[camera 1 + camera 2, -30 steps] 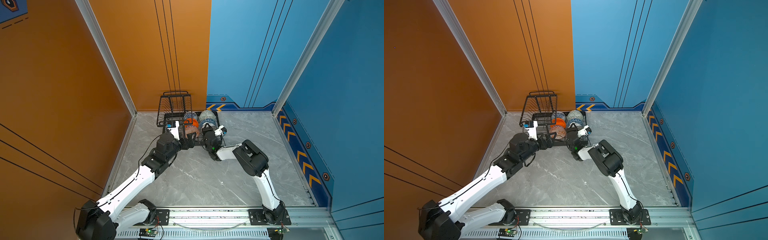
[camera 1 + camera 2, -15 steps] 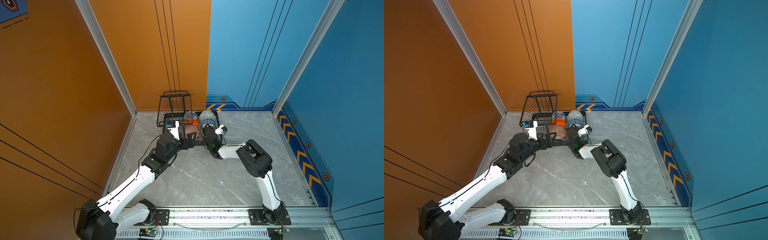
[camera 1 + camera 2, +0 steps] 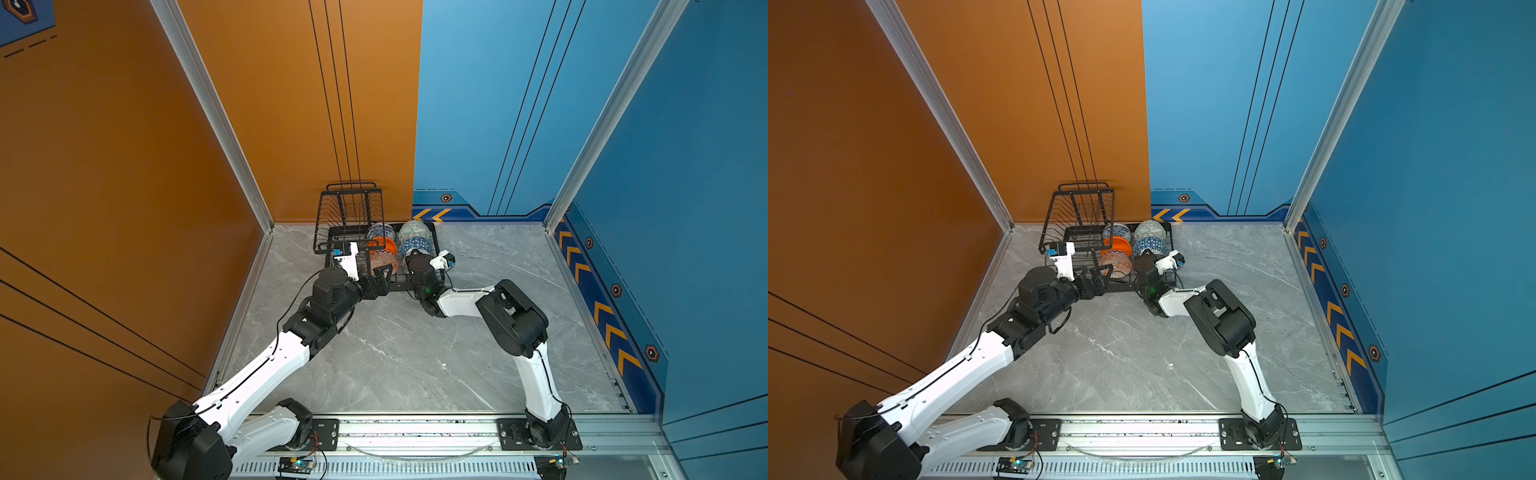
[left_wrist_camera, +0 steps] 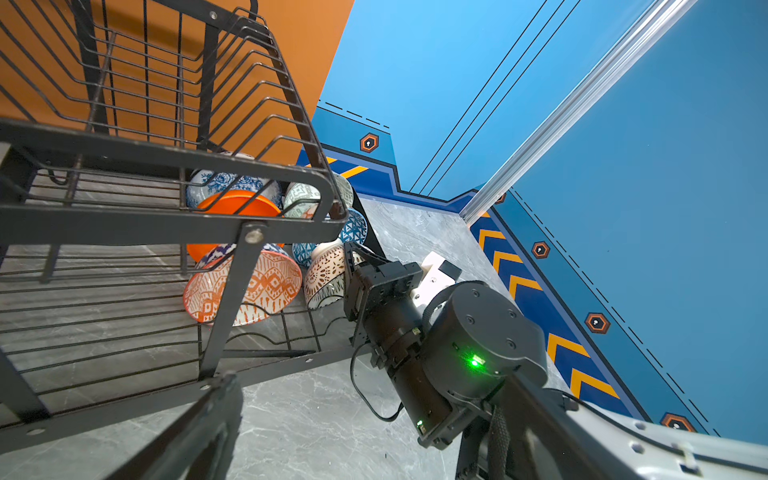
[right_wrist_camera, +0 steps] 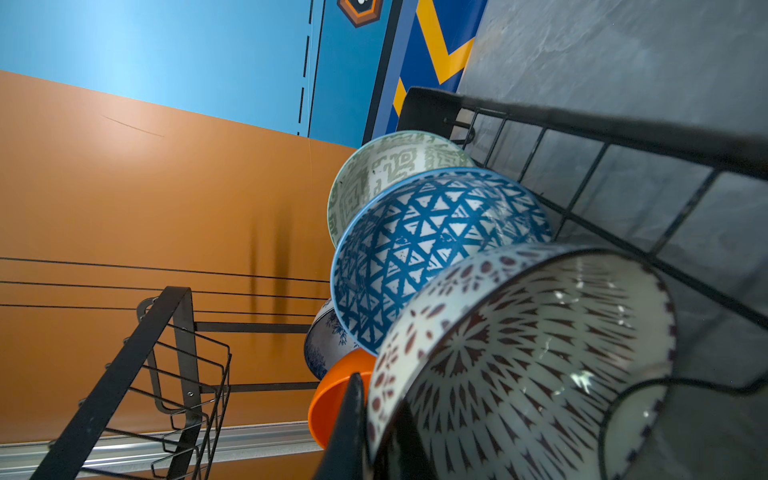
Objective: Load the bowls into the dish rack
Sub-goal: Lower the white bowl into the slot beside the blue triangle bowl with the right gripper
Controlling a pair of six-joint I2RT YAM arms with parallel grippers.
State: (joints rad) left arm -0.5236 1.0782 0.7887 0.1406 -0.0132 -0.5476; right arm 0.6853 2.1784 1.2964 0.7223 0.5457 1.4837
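Observation:
The black wire dish rack (image 3: 351, 193) (image 3: 1086, 191) stands against the back wall. In its lower tray (image 4: 266, 368) several bowls stand on edge: blue-white floral (image 3: 380, 230), plain orange (image 4: 237, 205), orange-white geometric (image 4: 266, 286), pale green (image 5: 386, 170) and blue triangle-patterned (image 5: 419, 245). My right gripper (image 5: 372, 436) (image 3: 415, 262) is shut on the rim of the white lattice-patterned bowl (image 5: 519, 353) (image 4: 326, 274), at the front of the right-hand row. My left gripper (image 3: 382, 276) (image 4: 365, 440) hangs open by the tray's front edge, holding nothing.
The rack's raised basket tier (image 4: 166, 104) overhangs the tray's left part. The orange wall (image 3: 291, 104) and blue wall (image 3: 478, 104) stand close behind the rack. Grey marble floor (image 3: 395, 353) spreads in front, and both forearms lie low over it.
The right arm's elbow has shifted a little while its gripper stays on the lattice bowl at the rack. The left arm has not moved.

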